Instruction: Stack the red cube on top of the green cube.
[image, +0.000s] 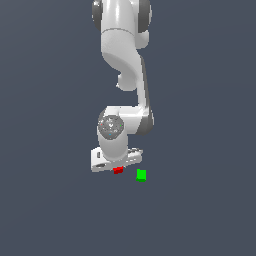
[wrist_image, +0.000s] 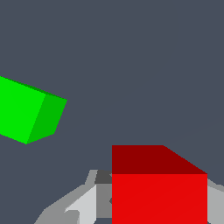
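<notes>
The red cube (image: 118, 170) sits directly under my white gripper (image: 117, 167), which is low over the floor. In the wrist view the red cube (wrist_image: 159, 192) fills the gap between the two grey fingers (wrist_image: 89, 202), which press against its sides, so the gripper is shut on it. The green cube (image: 141, 175) rests on the floor a short way toward the exterior view's right of the red one, apart from it. It also shows in the wrist view as the green cube (wrist_image: 26, 111), untouched. I cannot tell whether the red cube is lifted off the floor.
A plain dark grey floor (image: 200, 210) surrounds the two cubes. The white arm (image: 122, 55) rises above the gripper in the exterior view.
</notes>
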